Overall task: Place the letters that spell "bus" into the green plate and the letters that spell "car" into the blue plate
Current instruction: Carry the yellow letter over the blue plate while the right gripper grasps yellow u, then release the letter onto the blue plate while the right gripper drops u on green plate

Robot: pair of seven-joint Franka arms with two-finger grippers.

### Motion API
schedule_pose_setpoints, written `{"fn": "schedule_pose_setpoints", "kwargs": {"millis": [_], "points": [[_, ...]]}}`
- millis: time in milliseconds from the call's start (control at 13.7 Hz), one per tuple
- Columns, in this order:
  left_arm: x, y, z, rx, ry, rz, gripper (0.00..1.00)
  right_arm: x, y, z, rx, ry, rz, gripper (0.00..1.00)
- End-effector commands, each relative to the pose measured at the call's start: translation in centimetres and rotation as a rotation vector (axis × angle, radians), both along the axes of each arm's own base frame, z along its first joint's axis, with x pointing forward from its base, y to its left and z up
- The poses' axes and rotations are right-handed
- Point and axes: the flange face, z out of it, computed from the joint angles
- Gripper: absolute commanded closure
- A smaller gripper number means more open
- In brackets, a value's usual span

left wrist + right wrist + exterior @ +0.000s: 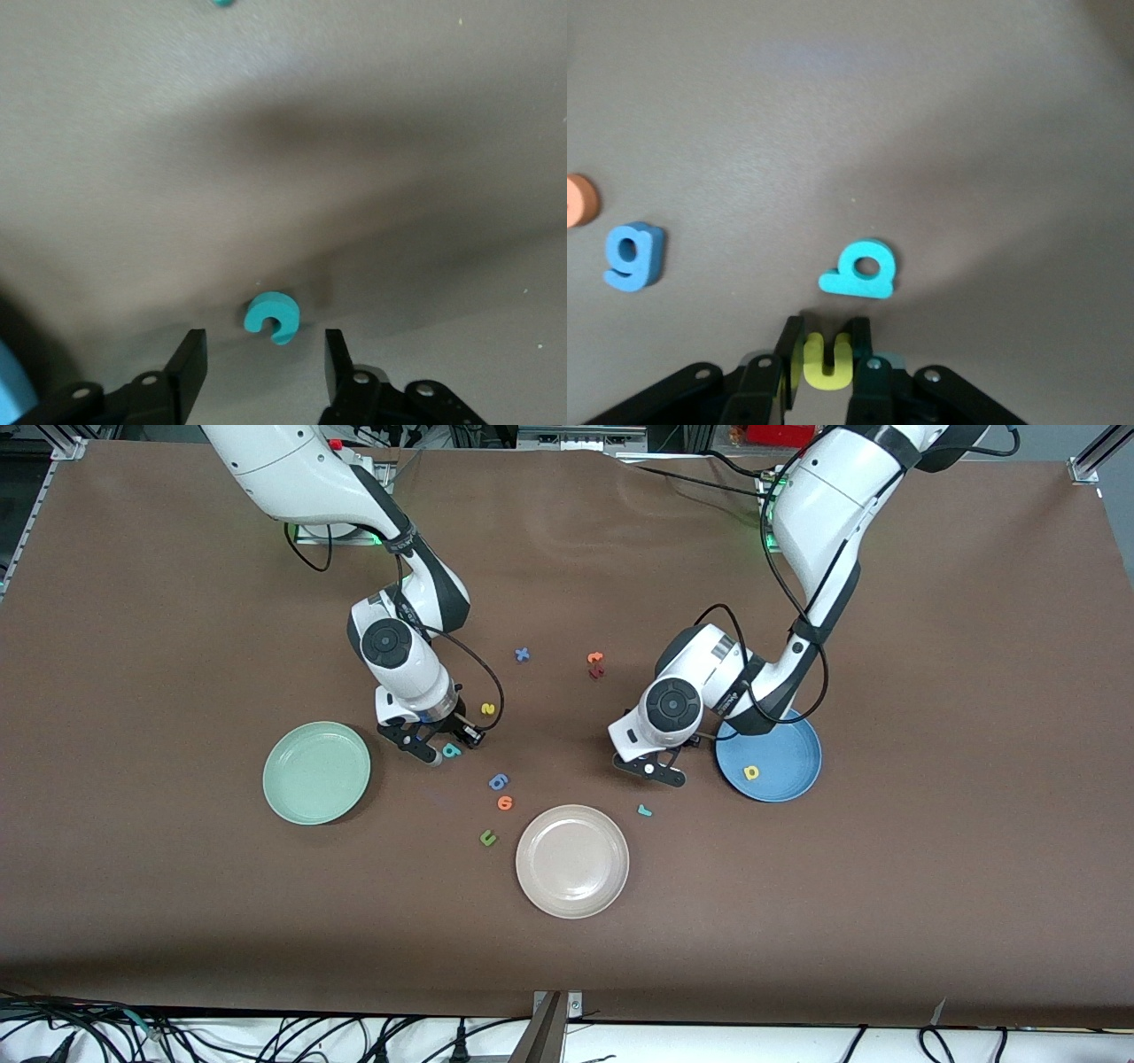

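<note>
Right wrist view: right gripper (826, 341) clamps yellow "u" (827, 363), lower part hidden; left gripper (266, 354) half-open just short of teal "c" (272, 316).

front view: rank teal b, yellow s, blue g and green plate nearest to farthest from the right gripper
From the right gripper, shut on the yellow u:
1. teal b, right beside it.
2. yellow s, farther from the camera.
3. blue g, toward the left arm's end; close to the s.
4. green plate, toward the right arm's end.
</note>
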Motion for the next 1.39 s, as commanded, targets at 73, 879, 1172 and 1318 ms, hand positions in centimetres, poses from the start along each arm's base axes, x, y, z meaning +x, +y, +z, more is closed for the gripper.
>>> {"fn": "schedule_pose_setpoints", "kwargs": {"millis": [73,879,1172,1318], "points": [[-0.2,-0.4,-0.4,0.006,-0.010,-0.016,0.38,2.7,-0.6,4.6,-0.037,0.015,0.074,0.91],[0.4,0.0,-1.0,-0.018,-0.031,-0.013,0.91,8.0,-21.5,5.9,-0.196,0.136,0.638,0.90],[1.7,1.8,3.7,0.020,-0.020,0.006,0.91,8.3,-21.6,2.0,-0.213,0.106,0.638,0.88],[3.0,5.0,4.9,0.025,0.013,-0.026,0.91,8.3,-21.6,1.9,-0.210,0.105,0.621,0.14]]}}
